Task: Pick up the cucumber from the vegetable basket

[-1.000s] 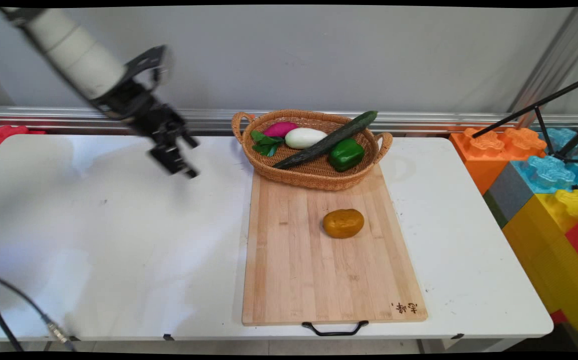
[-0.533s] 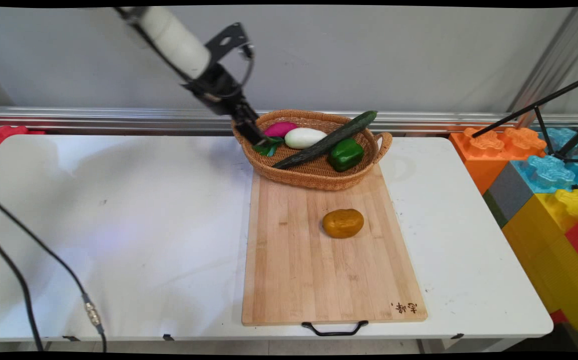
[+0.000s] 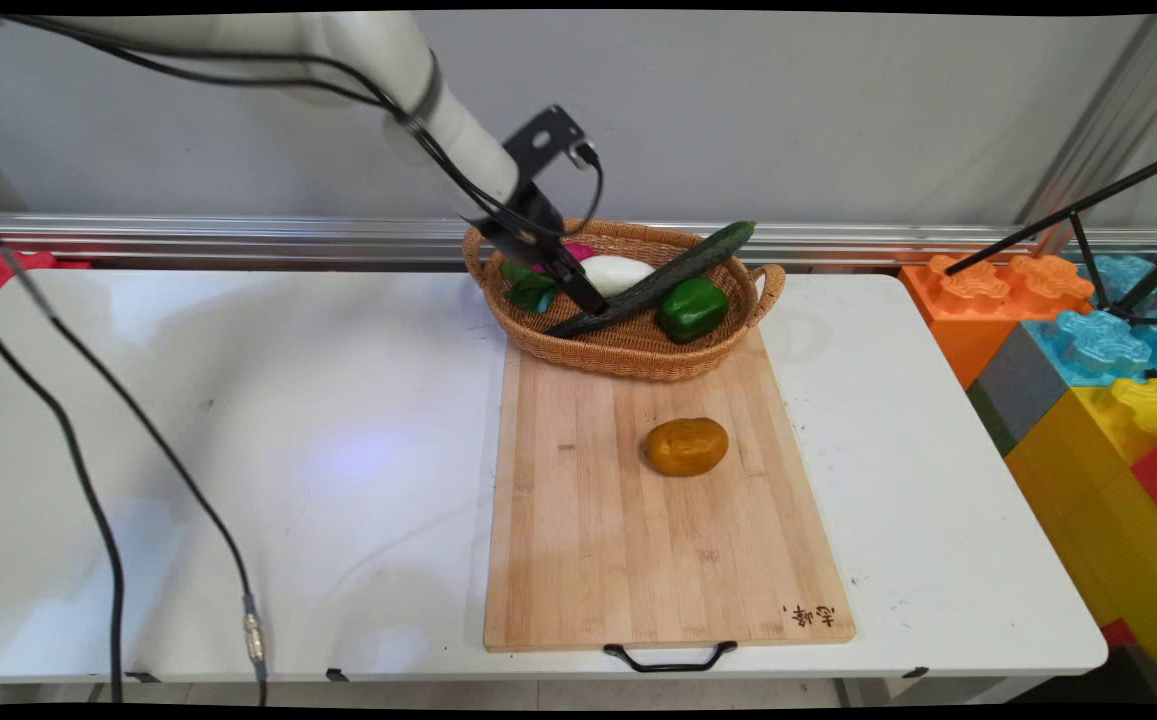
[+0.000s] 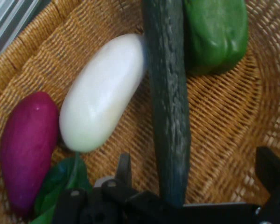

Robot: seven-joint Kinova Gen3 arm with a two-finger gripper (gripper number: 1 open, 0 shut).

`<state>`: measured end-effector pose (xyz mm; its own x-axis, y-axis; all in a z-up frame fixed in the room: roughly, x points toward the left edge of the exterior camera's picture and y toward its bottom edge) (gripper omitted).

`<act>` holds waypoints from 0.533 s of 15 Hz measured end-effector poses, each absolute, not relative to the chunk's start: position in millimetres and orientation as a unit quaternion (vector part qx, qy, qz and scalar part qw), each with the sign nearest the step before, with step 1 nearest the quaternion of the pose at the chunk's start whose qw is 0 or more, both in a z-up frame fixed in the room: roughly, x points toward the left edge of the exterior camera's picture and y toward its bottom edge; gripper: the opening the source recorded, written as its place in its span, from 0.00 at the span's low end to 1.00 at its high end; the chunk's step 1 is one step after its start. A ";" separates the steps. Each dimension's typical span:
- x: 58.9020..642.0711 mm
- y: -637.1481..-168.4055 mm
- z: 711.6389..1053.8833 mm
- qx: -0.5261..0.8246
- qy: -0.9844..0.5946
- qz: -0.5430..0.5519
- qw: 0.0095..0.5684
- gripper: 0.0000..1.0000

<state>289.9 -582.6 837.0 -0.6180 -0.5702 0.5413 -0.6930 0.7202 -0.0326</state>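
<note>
You are looking at the gripper hanging with its fingers spread apart inside the wicker basket, straddling the cucumber's near end, while a purple vegetable, white eggplant and green pepper are lying alongside.

My black hand over tan woven basket: dark green mottled cucumber, white eggplant, magenta eggplant, glossy green pepper, green leaves; ochre potato, pale striped-grain board.
</note>
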 end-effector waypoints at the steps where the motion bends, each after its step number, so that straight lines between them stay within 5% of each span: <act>1: 285.6 -587.3 827.9 0.358 -0.890 0.119 0.257 1.00; 8: 259.8 -612.0 782.2 0.373 -0.880 0.122 0.267 1.00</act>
<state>259.8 -612.0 782.2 -0.5799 -0.5914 0.5604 -0.7211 0.6927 -0.0152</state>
